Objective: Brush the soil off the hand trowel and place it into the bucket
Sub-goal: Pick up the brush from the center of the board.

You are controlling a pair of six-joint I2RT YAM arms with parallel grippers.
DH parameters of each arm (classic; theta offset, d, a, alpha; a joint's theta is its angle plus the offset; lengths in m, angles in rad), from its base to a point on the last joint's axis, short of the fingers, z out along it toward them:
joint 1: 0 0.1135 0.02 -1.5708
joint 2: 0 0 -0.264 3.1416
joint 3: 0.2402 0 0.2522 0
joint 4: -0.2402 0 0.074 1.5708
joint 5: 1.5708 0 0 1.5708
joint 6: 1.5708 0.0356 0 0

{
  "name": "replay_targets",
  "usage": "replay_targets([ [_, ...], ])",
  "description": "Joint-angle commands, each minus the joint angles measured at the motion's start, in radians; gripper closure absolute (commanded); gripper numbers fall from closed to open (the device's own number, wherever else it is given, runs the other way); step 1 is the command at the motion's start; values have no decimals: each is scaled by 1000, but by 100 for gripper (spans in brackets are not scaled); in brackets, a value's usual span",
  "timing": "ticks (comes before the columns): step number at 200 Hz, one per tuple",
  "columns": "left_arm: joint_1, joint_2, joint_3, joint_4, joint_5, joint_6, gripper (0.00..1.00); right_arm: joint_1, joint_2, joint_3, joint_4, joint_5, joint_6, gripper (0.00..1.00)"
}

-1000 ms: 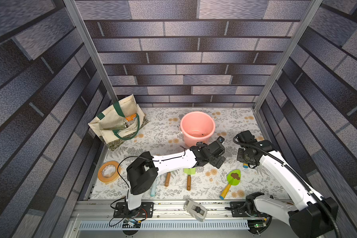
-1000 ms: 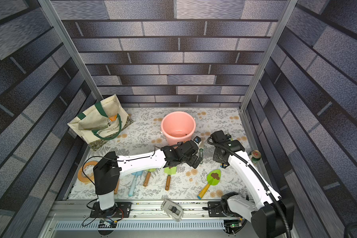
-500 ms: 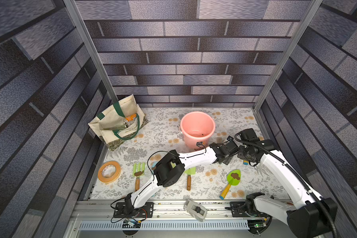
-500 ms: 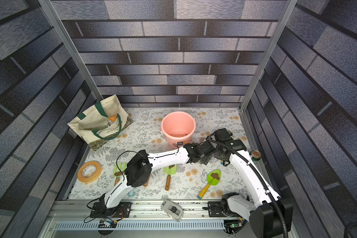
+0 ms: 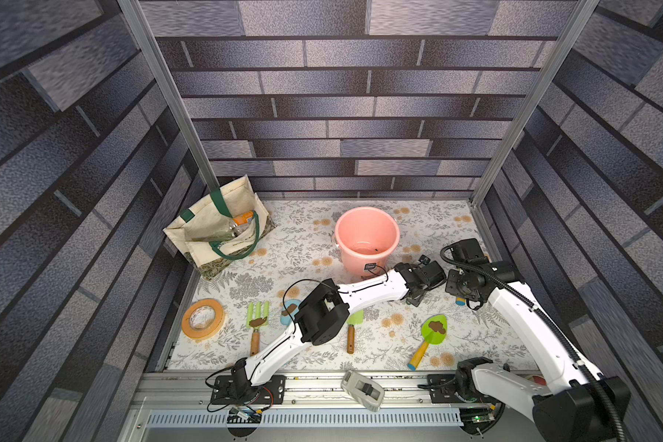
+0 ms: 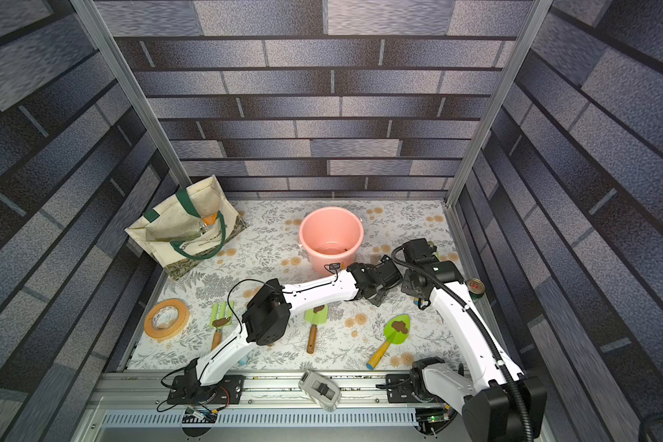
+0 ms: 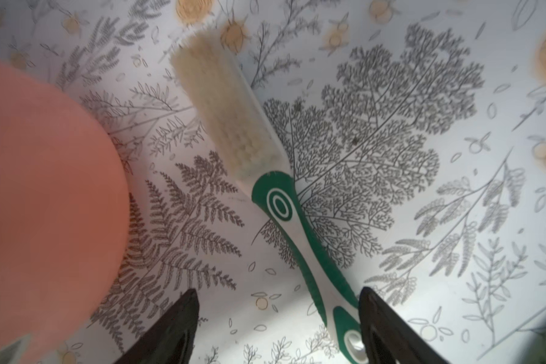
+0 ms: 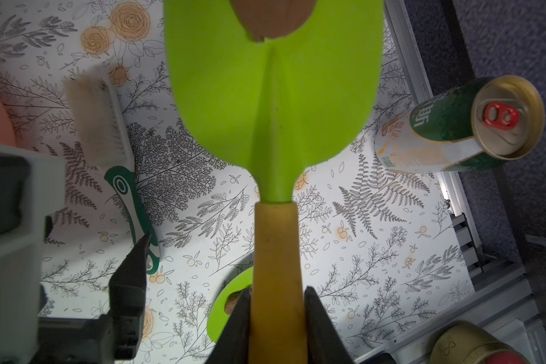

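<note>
The left arm (image 5: 364,292) is lying stretched low from its base across toward the right arm (image 5: 529,329); the left gripper (image 7: 278,299) is pointing down, fingers standing apart; the right arm is arching up, wrist bent downward; the right gripper (image 8: 278,293) is clamping the hand trowel (image 8: 275,110) by its handle.

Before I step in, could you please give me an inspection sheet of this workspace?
Surface: floral mat, lying flat.
Job's things: trowel held by its yellow handle, soil on its blade; brush lying on the mat; bucket upright.
Clutter: second trowel, also soiled; rake; tape; tote; can.
Grippers: right gripper shut on the trowel; left gripper open astride the brush handle.
Cables: thin black loop on the left arm; hose along the right arm.
Surroundings: brick-print walls.
</note>
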Motion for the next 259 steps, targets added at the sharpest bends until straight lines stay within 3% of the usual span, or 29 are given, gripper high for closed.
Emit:
replay_targets([
  [1, -5, -57, -98, 10, 43, 5, 19, -11, -1, 49, 8, -2, -23, 87],
  [43, 14, -19, -58, 31, 88, 2, 24, -20, 11, 58, 20, -17, -36, 87],
  [75, 25, 14, -15, 2, 113, -2, 38, -23, 7, 94, 22, -24, -39, 87],
  [141, 63, -66, -156, 82, 172, -22, 72, -23, -7, 77, 30, -32, -34, 87],
  [153, 66, -70, -167, 75, 158, -19, 70, -24, -6, 77, 31, -32, -37, 87],
  [163, 63, -72, -174, 64, 134, -14, 58, -24, -8, 77, 31, -32, -36, 87],
  [175, 61, -74, -189, 63, 121, -1, 59, -23, -10, 77, 33, -32, -37, 87],
  [224, 70, -70, -213, 85, 160, 2, 88, -24, -18, 38, 39, -40, -37, 87],
  [259, 72, -146, -256, 140, 195, 9, 95, -24, -19, 34, 40, -44, -37, 86],
])
